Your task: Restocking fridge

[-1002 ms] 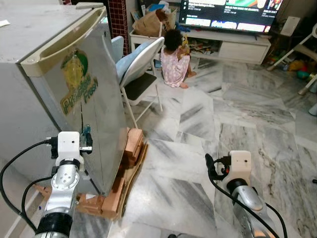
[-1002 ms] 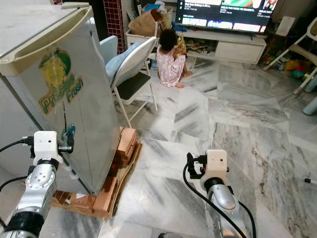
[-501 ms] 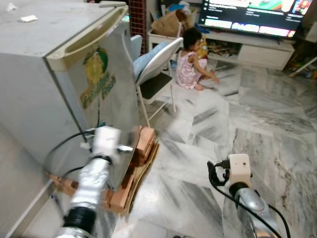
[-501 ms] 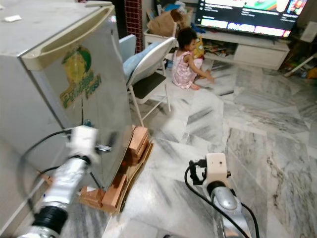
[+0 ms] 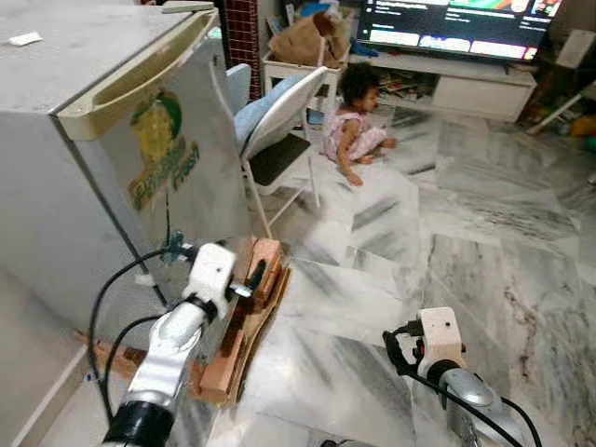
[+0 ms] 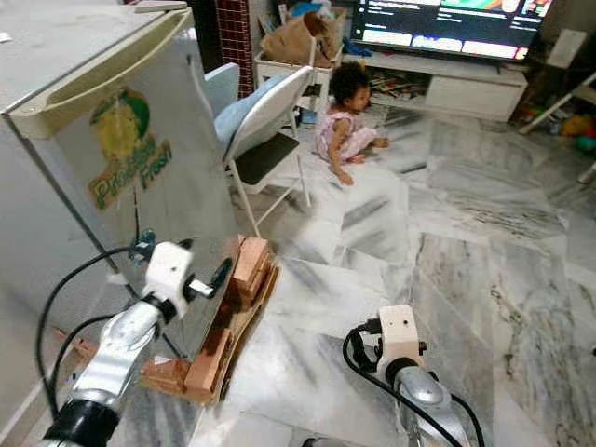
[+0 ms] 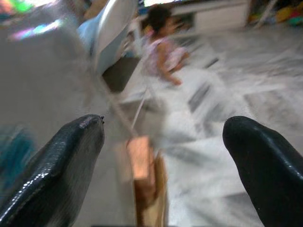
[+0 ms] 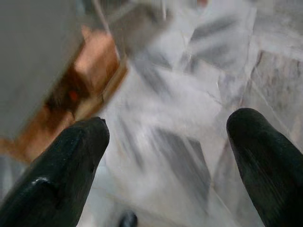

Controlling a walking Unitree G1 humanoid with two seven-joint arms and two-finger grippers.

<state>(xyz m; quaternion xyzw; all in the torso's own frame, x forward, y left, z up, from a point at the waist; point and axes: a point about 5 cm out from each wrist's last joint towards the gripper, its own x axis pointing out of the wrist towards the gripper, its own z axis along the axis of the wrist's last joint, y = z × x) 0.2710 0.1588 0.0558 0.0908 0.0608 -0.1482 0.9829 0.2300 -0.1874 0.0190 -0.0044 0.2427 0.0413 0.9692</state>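
A fridge [image 5: 112, 168] stands at the left, its door shut, resting on bricks [image 5: 244, 296] and cardboard on the floor [image 5: 447, 233]. The left pincer [image 7: 163, 156] is raised just beside the fridge door's lower corner, its fingers [image 7: 52, 170] set wide apart. Behind the fridge stands a folding chair [image 5: 275, 121], and a child [image 5: 354, 116] sits on the floor beyond it, in front of a low TV cabinet [image 5: 466, 88]. The right pincer [image 8: 168, 161] hangs low at the right over the floor, its fingers spread too.

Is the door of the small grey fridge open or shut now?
Shut. The grey fridge door lies flush against the cabinet; no gap or interior shows. The left gripper is beside it.
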